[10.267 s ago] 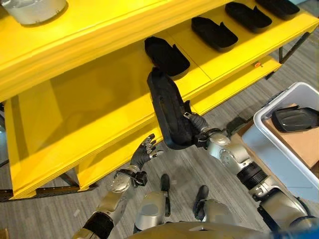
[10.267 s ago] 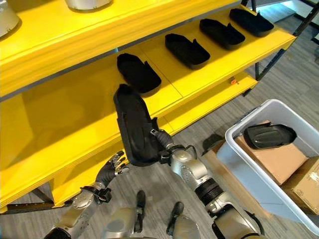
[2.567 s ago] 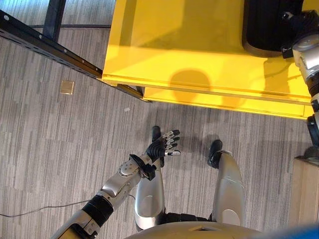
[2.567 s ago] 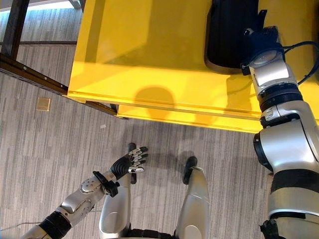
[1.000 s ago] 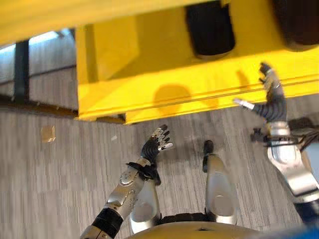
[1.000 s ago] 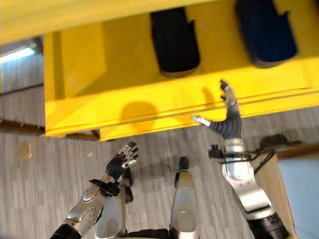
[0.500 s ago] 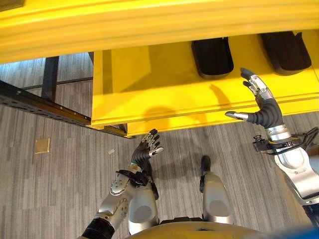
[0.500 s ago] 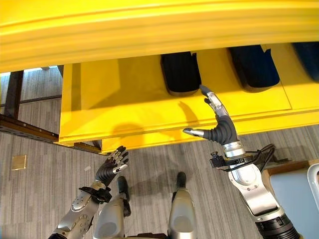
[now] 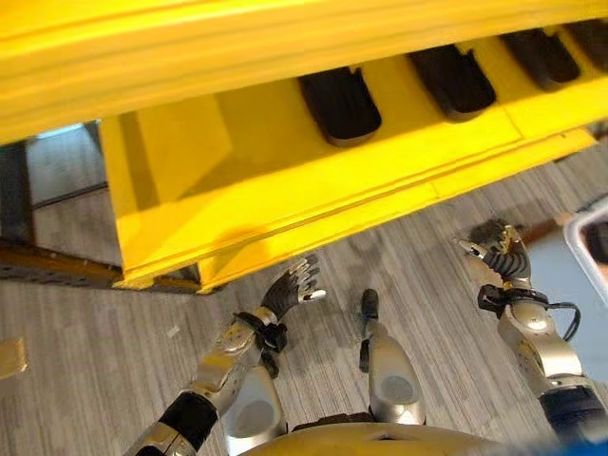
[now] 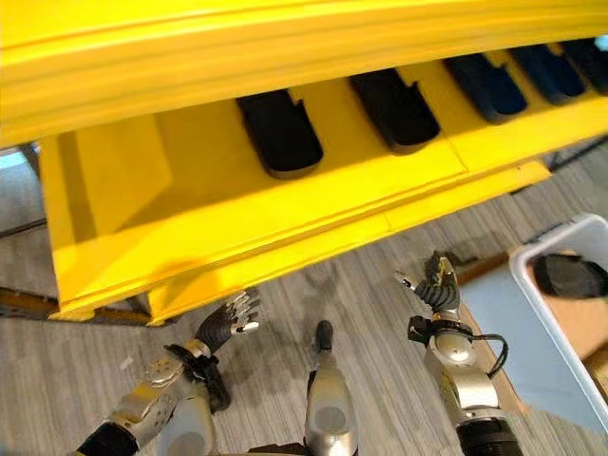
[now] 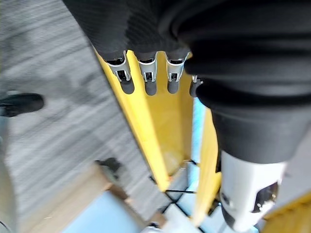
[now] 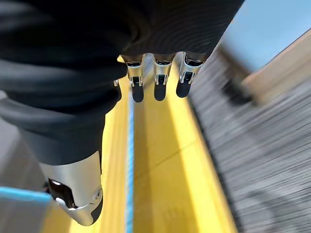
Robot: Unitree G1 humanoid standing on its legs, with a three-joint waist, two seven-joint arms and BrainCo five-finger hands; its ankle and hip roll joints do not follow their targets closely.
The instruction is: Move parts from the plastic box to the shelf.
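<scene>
Nearest the robot, both hands hung over the grey plank floor (image 9: 85,313), short of the shelf and touching nothing. The left hand (image 9: 290,290) was raised with its fingers straight and slightly fanned, empty; its wrist view showed the fingertips (image 11: 147,87) in a loose row pointing at the yellow front edge. The right hand (image 10: 439,282) stood upright near the corner of the plastic box, fingers relaxed and spread with the thumb out to the side, also empty; in its own wrist view the fingertips (image 12: 159,91) lay straight, side by side, above a yellow surface.

To the robot's right, the pale plastic box (image 10: 560,342) sat on a brown base, and one black part (image 10: 568,275) remained inside it, lying on a brown cardboard surface with its long axis roughly across the box.

Farther off, the yellow shelf (image 10: 285,223) ran across the view, its lower board carrying a row of black parts set well apart from each other. The nearest-left part (image 10: 279,133) lay flat with its long axis running front to back, the rounded end toward the shelf's front edge and the notched end toward the back. The next part (image 10: 395,108) lay parallel to it the same way round, and further dark parts (image 10: 486,85) continued the row to the right.
</scene>
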